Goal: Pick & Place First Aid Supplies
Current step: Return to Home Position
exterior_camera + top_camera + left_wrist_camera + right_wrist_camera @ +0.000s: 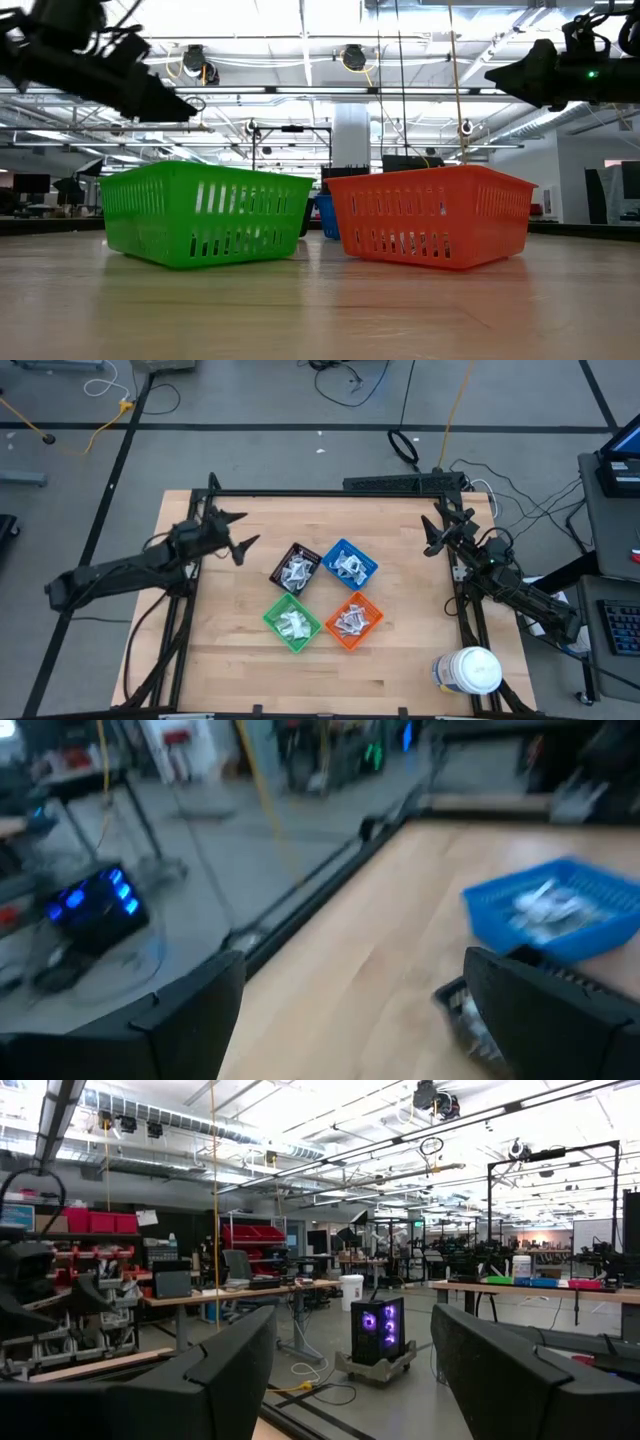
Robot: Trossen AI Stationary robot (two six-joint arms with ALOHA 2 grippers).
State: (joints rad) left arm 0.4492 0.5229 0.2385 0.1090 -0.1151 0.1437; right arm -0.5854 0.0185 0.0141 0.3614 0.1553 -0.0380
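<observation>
- Packets [292, 624] in the bins [271, 614] look light, flat and slippery; pinch one by an edge.
- Left jaws and right jaws both stand apart, empty, over the counter [400, 660].

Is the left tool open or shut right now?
Open, and empty: the left tool has its fingers wide apart, only bare table between them. The right tool hangs over the table's right edge.
</observation>
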